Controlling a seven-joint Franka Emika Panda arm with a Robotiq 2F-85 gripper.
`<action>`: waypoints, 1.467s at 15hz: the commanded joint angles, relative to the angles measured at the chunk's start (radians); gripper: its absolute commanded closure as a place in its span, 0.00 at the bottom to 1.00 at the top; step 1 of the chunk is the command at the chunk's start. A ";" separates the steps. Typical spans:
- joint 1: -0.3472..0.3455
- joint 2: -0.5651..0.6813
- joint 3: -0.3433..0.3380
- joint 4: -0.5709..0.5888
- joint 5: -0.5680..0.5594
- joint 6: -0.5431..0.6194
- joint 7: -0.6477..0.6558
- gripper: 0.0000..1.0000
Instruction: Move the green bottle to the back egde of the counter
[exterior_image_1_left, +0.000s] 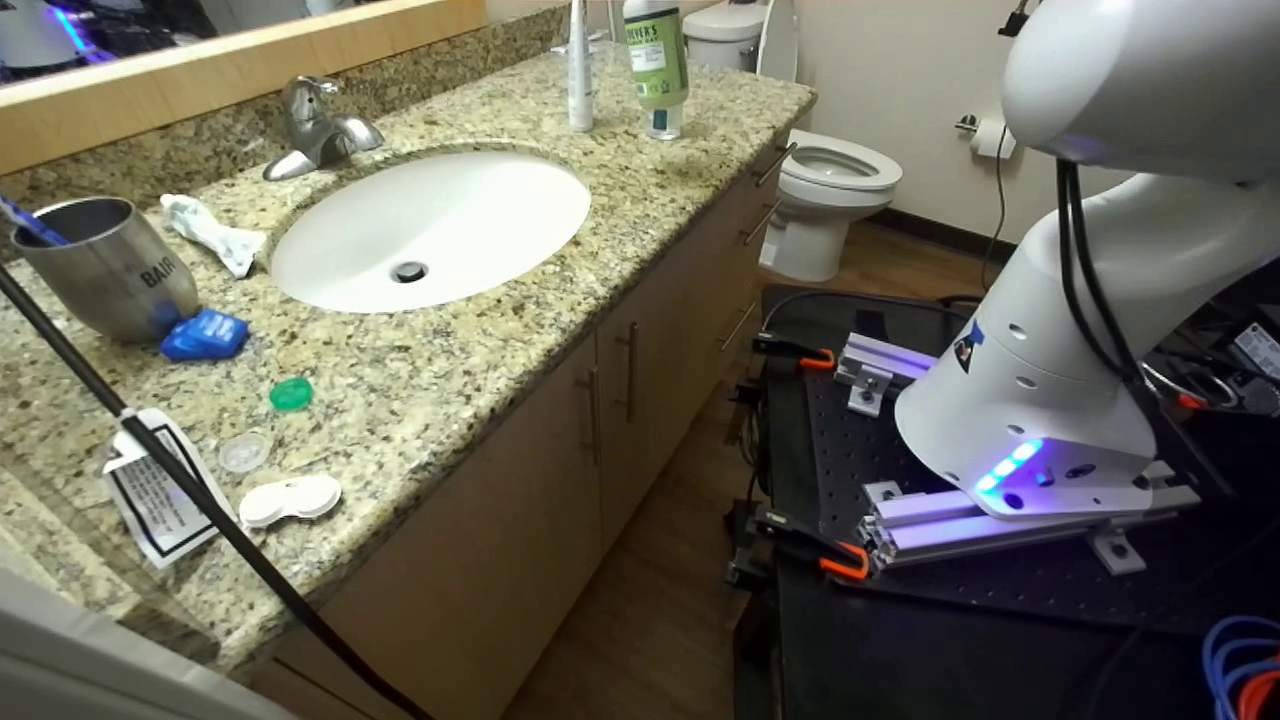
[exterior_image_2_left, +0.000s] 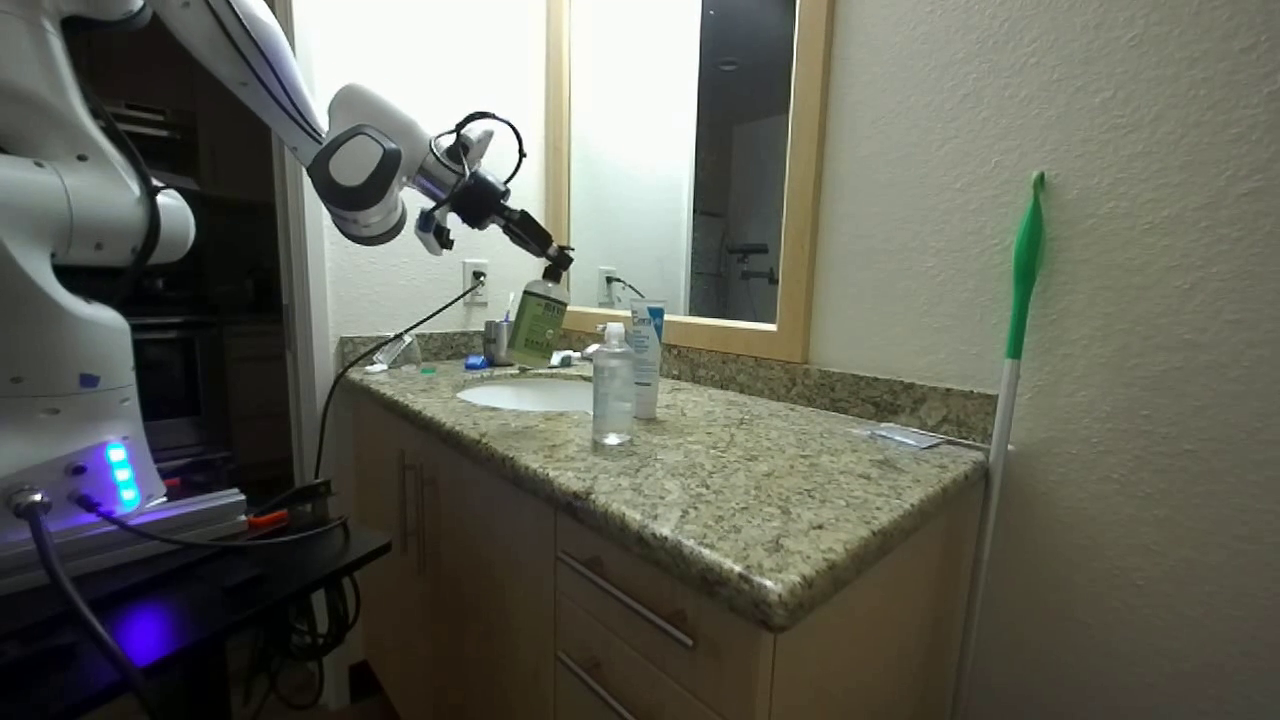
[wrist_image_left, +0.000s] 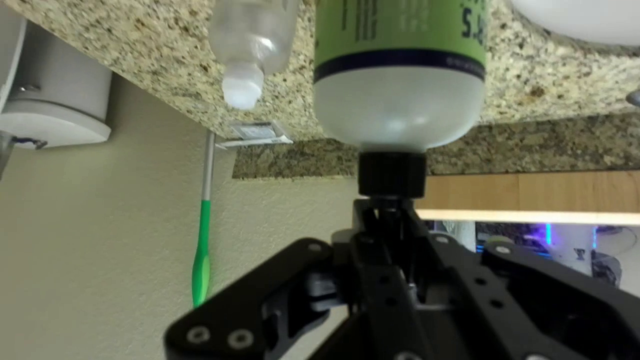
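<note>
The green bottle (exterior_image_2_left: 538, 325) has a green label, a clear body and a black top. It hangs tilted from my gripper (exterior_image_2_left: 556, 260) in an exterior view. My gripper (wrist_image_left: 386, 210) is shut on its black neck in the wrist view, where the green bottle (wrist_image_left: 400, 75) fills the upper middle. In an exterior view only the lower part of the green bottle (exterior_image_1_left: 657, 60) shows, and the gripper is out of view. The bottle is held above the speckled granite counter (exterior_image_2_left: 760, 490), which also shows in an exterior view (exterior_image_1_left: 480, 370).
A clear bottle (exterior_image_2_left: 613, 385) and a white tube (exterior_image_2_left: 648, 350) stand on the counter. The sink (exterior_image_1_left: 450, 230), faucet (exterior_image_1_left: 318, 130), steel cup (exterior_image_1_left: 130, 270) and a teal cap (exterior_image_1_left: 291, 394) are farther along. A mirror (exterior_image_2_left: 640, 200) hangs above the backsplash (exterior_image_2_left: 900, 400). A flat packet (exterior_image_2_left: 905, 435) lies near the backsplash.
</note>
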 joint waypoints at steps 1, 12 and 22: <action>-0.196 -0.050 0.215 -0.032 0.070 0.018 -0.007 0.96; -0.223 -0.106 0.259 0.082 0.119 0.004 0.062 0.96; -0.350 -0.117 0.402 0.038 0.213 0.084 0.118 0.96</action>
